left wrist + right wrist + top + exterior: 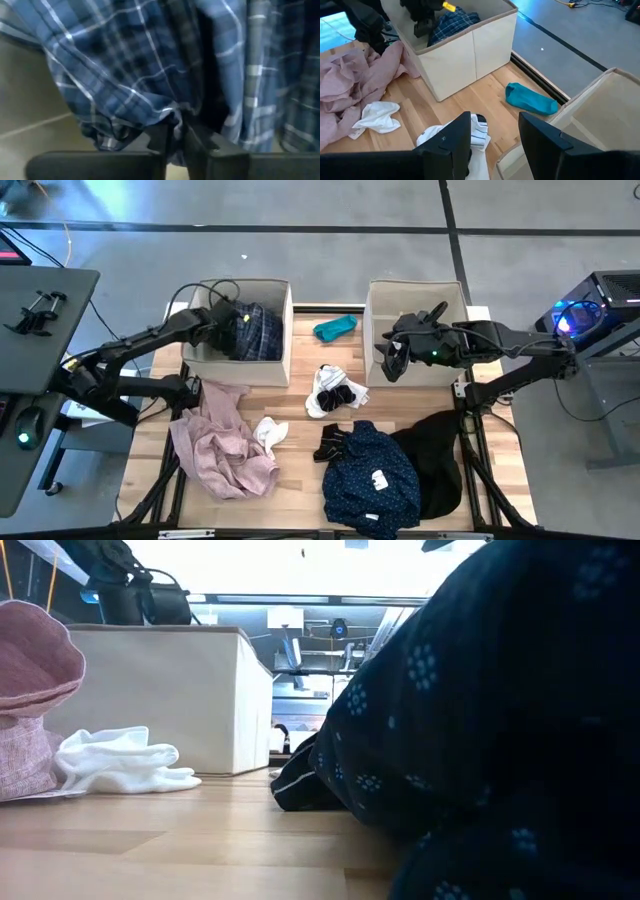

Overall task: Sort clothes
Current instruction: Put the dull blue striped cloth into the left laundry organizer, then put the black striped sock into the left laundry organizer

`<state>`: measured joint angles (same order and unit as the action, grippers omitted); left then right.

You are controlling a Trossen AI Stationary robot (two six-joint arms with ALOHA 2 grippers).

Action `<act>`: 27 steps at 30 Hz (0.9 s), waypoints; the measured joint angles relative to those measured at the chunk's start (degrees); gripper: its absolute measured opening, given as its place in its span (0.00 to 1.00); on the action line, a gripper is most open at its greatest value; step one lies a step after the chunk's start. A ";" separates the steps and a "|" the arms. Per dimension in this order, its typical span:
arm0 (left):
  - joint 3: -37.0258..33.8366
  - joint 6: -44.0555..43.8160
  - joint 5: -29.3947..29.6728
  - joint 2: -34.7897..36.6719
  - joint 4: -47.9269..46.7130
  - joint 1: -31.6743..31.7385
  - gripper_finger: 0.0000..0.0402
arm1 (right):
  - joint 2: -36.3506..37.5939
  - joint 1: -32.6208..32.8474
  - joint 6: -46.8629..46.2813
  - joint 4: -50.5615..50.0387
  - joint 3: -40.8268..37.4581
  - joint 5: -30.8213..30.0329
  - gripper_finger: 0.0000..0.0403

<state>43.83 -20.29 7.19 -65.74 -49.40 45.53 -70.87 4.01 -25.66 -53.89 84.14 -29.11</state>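
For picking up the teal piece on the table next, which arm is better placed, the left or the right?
Probably the right. The right tool is open and empty near the teal piece, while the left tool is shut on the blue plaid shirt in the left box.

Two beige fabric boxes (283,330) (375,315) are counted. Four larger garments are seen: pink shirt (222,442), blue plaid shirt (258,330), navy dotted shirt (372,475), black garment (437,450). One teal piece (334,328) is counted.

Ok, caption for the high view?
Left gripper holds the blue plaid shirt inside the left box; other clothes lie unsorted.
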 joint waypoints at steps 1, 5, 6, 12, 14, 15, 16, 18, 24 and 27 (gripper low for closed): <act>0.77 0.00 -0.72 0.07 -0.58 0.11 0.14 | 0.00 0.00 0.00 0.00 0.00 0.50 0.38; 6.63 0.10 -2.04 0.16 -3.60 0.36 0.27 | 0.00 0.00 0.05 -0.06 0.00 3.32 0.38; 8.45 0.62 -2.24 0.16 -4.76 0.36 0.30 | 0.00 0.00 0.03 -0.20 0.00 5.21 0.38; 21.29 2.21 -4.10 0.18 -14.51 -0.28 0.39 | -0.64 2.73 0.67 -0.37 0.02 22.65 0.38; 25.06 1.49 -4.22 0.22 -16.43 -1.19 0.39 | -1.66 4.78 -0.55 -1.25 0.02 24.89 0.38; 26.69 1.48 -4.24 0.22 -16.92 -1.79 0.39 | -2.32 5.83 -1.12 -1.66 0.02 25.35 0.38; 28.14 1.44 -4.25 0.22 -16.94 -2.47 0.39 | -3.22 6.88 -1.30 -1.82 0.02 25.75 0.38; 30.49 1.38 -4.46 0.31 -16.38 -4.22 0.39 | -5.52 8.97 -0.88 -2.20 0.02 26.93 0.38; 32.68 3.15 -5.72 0.99 -9.68 -11.96 0.39 | -15.40 12.92 8.82 -1.47 0.00 29.71 0.38; 32.69 4.33 -6.47 1.01 -7.63 -15.35 0.39 | -20.85 12.84 13.72 2.19 0.02 30.88 0.38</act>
<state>76.52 -15.97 0.73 -64.73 -57.03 30.18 -91.72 16.85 -11.94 -51.70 84.15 1.77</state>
